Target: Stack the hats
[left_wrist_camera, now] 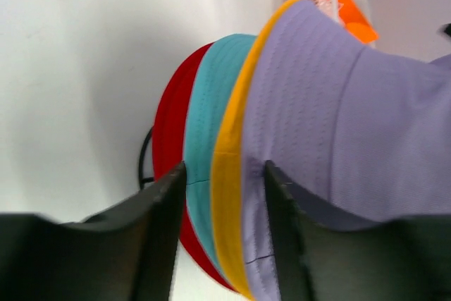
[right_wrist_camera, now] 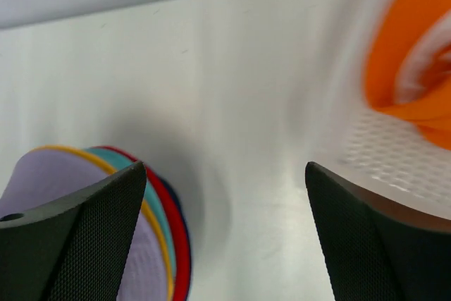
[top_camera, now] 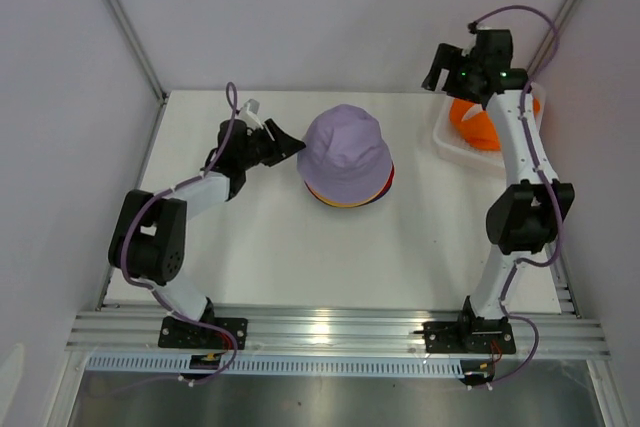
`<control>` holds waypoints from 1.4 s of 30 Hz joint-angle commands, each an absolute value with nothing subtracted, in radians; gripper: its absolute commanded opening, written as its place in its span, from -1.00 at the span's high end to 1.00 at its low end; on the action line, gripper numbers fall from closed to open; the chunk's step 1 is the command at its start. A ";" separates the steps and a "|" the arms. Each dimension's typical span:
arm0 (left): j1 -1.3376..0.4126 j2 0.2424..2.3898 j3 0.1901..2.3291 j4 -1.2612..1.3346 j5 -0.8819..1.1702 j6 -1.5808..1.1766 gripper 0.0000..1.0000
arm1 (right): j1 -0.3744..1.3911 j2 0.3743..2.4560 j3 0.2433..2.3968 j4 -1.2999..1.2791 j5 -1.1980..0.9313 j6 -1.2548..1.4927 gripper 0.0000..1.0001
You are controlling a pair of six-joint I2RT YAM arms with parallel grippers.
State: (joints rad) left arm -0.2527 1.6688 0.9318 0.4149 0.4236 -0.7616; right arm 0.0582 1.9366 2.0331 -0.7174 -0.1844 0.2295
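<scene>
The stack of hats stands at the centre of the table point(top_camera: 300, 247); the lavender hat point(top_camera: 345, 150) sits crown-up on top, and in the left wrist view the brims of the yellow hat point(left_wrist_camera: 229, 153), the teal hat point(left_wrist_camera: 208, 118) and the red hat point(left_wrist_camera: 169, 125) show beneath it, nested edge to edge. The thin dark brim edge of another hat shows at the bottom of the stack. We judge the nesting sound; each crown seats over the one below, which is why only brim edges show.

The left gripper point(top_camera: 290, 144) is raised at the stack's left side; its jaws stand apart, the yellow and teal edges show in the gap, and we see no pinch on them. We take this as a release posture beside the seated top hat.

The orange hat point(top_camera: 478, 119) lies crumpled in the white basket point(top_camera: 447, 145) at the table's right edge, well apart from the stack; it is the one hat not yet stacked. The right gripper point(top_camera: 440, 72) hangs above the basket with jaws spread wide and nothing between them; we judge it is placed to descend on the orange hat. Soft fabric may bunch; a grip on the crown or brim edge is advisable.
</scene>
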 commanded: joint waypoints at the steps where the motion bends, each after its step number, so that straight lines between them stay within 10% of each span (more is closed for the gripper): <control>1: -0.236 1.589 0.985 0.287 0.387 -0.664 -0.09 | -0.020 1.847 2.057 -0.758 0.006 0.190 -0.95; 15: -0.135 1.247 1.091 -0.083 0.097 -0.419 -0.75 | -0.321 2.017 1.971 -0.683 0.095 0.233 -0.94; 42: -0.127 1.299 1.097 -0.118 0.104 -0.353 -0.81 | -0.319 2.364 2.201 -0.488 0.298 0.677 -0.90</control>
State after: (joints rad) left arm -0.1349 1.2934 1.0641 -0.1375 0.0898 -0.3801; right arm -0.3119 2.2860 2.1258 -0.5014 0.2310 0.6403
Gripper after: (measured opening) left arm 0.903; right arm 0.968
